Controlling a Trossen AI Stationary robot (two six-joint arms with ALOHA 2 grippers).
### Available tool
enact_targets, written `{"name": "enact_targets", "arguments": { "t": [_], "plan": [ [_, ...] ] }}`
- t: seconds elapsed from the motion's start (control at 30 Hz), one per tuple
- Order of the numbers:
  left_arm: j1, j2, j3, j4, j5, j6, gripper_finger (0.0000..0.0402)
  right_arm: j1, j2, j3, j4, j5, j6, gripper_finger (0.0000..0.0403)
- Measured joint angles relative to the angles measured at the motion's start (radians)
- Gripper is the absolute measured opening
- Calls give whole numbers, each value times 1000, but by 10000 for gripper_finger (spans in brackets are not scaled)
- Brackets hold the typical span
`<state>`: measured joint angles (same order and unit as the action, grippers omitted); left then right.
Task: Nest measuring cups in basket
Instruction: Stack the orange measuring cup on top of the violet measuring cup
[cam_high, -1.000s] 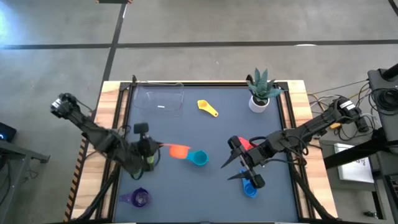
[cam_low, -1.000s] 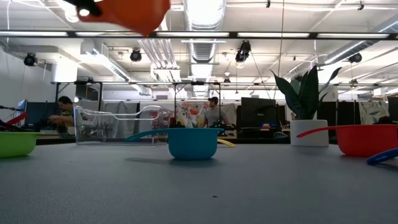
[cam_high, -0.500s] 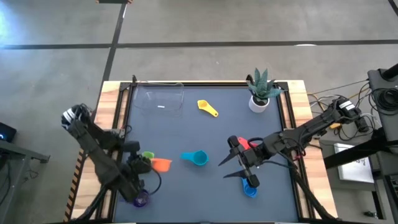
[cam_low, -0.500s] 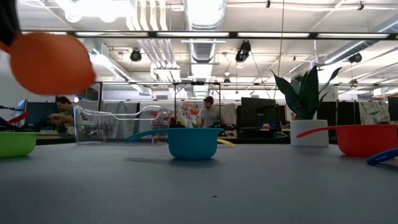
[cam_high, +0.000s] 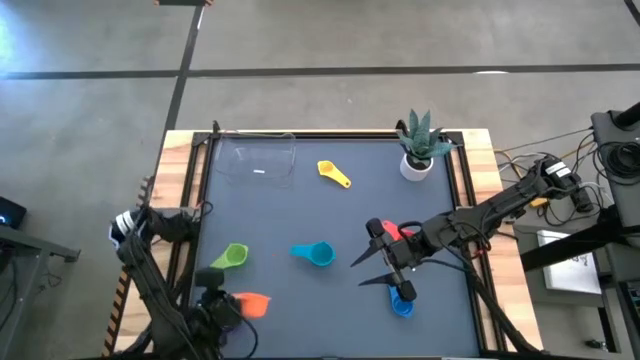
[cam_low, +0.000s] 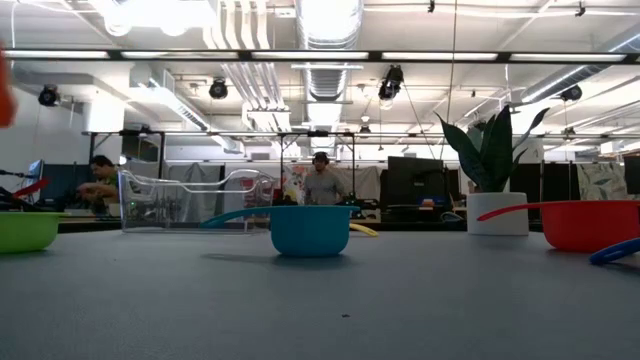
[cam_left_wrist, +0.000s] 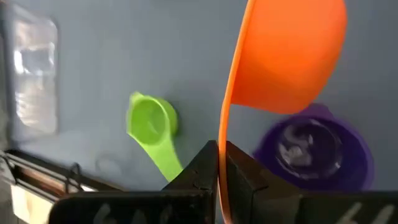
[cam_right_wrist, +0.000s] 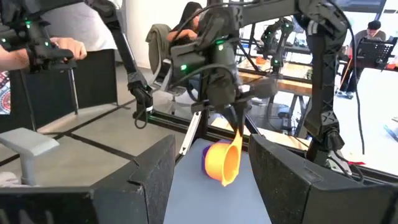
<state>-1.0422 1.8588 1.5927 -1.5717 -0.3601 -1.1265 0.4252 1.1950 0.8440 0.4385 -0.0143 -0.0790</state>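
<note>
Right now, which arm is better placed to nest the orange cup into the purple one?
Left: its end effector is shut on the orange cup, directly above the purple cup. The right end effector hangs open, away.

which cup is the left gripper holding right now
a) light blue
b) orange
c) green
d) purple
b: in the left wrist view the left gripper is shut on the handle of the orange cup, held above the purple cup, while the green cup lies on the table.
</note>
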Motion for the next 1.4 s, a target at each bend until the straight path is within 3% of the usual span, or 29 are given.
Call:
{"name": "enact_targets", "arguments": {
  "t": [0.23,0.5,0.77,0.97,1.17,1.4],
  "plan": [
    [-50,18,-4,1,79,-99,0,0,22,0,4,3,16,194],
    [-105,-54,-4,0,128,-236,0,0,86,-1,18,18,57,194],
    [-136,-110,-24,1,329,-363,0,0,129,-1,42,18,82,194],
    [-139,-90,-121,-2,430,-402,0,1,149,-1,61,17,83,194],
    [-139,-69,-157,1,409,-409,0,3,150,-1,61,17,87,194],
    [-136,-67,-115,1,245,-449,0,5,150,-1,62,17,87,194]
  ]
}}
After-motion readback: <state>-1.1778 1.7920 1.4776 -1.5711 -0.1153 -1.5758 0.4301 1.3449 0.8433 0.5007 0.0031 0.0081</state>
